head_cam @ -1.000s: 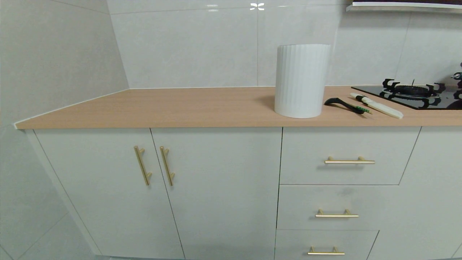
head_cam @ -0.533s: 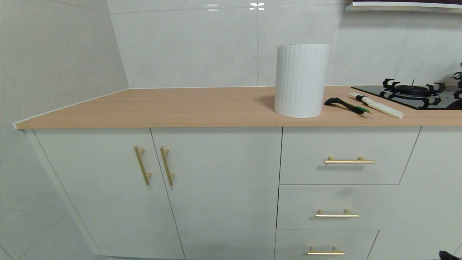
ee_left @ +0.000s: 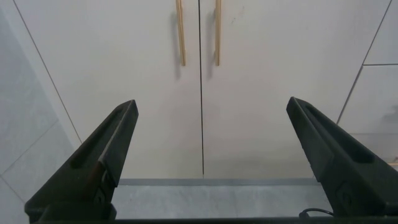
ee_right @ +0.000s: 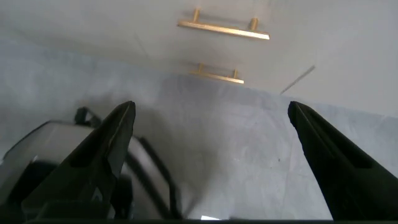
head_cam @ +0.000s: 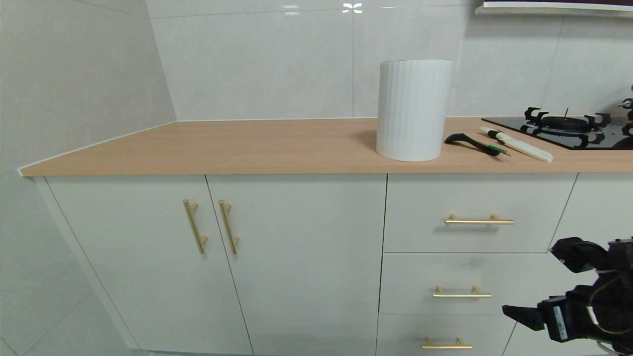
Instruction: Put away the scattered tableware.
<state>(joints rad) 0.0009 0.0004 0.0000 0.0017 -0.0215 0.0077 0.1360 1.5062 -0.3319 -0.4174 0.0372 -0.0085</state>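
On the wooden countertop [head_cam: 222,146] stands a tall white ribbed holder [head_cam: 412,110]. Just right of it lie a black-handled utensil [head_cam: 472,143] with a green tip and a white knife [head_cam: 517,144]. My right gripper [head_cam: 544,282] hangs low at the right, in front of the drawers and well below the counter, open with nothing between its fingers. The right wrist view looks past its two dark fingers [ee_right: 102,155] at the floor and the drawer handles [ee_right: 224,29]. My left gripper [ee_left: 208,162] is open and empty, facing the cabinet doors [ee_left: 199,87].
A black gas hob [head_cam: 568,129] sits at the counter's right end. Below the counter are two doors with gold handles [head_cam: 211,226] and a stack of three drawers [head_cam: 477,221]. Tiled walls close the left side and the back.
My right arm has come into the head view from the lower right corner. The tableware and the holder have not moved.
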